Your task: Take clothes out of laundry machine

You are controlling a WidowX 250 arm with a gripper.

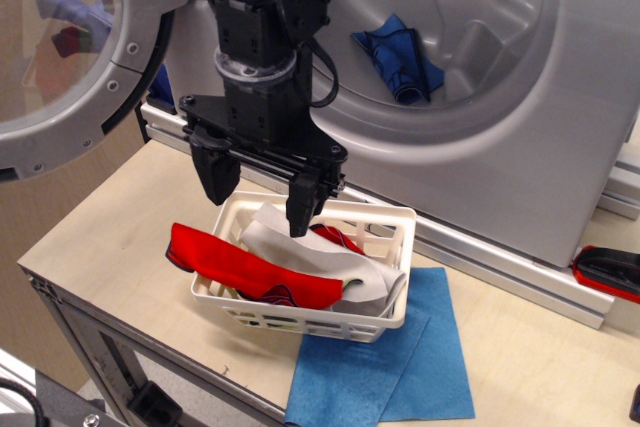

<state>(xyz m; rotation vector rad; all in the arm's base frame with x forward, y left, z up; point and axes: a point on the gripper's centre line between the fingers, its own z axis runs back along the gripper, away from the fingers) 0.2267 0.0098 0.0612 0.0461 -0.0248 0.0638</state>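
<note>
The laundry machine (pixel 560 97) is a large silver-grey front-loader at the back, its round glass door (pixel 70 47) swung open to the left. A small royal-blue cloth with dark trim (pixel 400 57) lies inside the drum mouth, to the right of the arm. My gripper (pixel 258 189) hangs open and empty over the left end of a white basket (pixel 395 222), its two black fingers (pixel 215 172) spread wide above the cloths in it. The gripper is well below and to the left of the blue cloth.
The white basket holds a red cloth (pixel 235 265) and a white cloth (pixel 330 262). A plain light-blue sheet (pixel 400 367) lies flat under the basket. A red and black object (pixel 610 272) sits at the right edge. The table's front edge (pixel 150 342) is close.
</note>
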